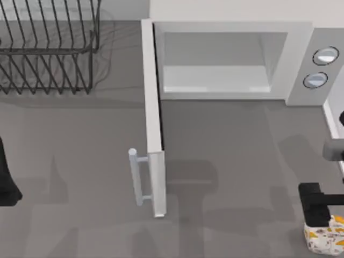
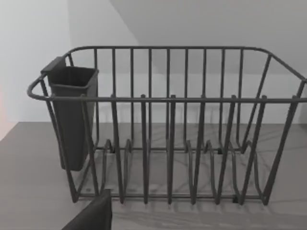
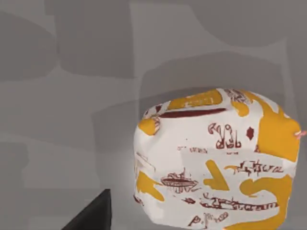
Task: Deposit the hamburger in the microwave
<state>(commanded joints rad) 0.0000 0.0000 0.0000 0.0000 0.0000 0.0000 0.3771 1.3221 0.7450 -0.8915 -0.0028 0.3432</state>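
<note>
The hamburger [image 1: 327, 241], a cream-white wrapped lump with orange and brown print, sits on the table at the front right corner. My right gripper [image 1: 318, 215] hangs just above its far side, open. In the right wrist view the hamburger [image 3: 216, 163] looms close, and a dark fingertip [image 3: 91, 215] stands apart from it with a gap between. The microwave [image 1: 301, 54] is at the back, its white cavity [image 1: 215, 64] exposed. Its door [image 1: 153, 118] is swung fully open toward the front, bar handle [image 1: 135, 177] facing left. My left gripper [image 1: 6, 180] is parked at the left edge, open.
A dark wire dish rack [image 1: 48, 48] stands at the back left; the left wrist view faces the rack [image 2: 168, 124] and its cutlery cup [image 2: 72, 115]. Two silver dials [image 1: 322, 67] sit on the microwave's right panel. Bare grey table lies between the open door and the hamburger.
</note>
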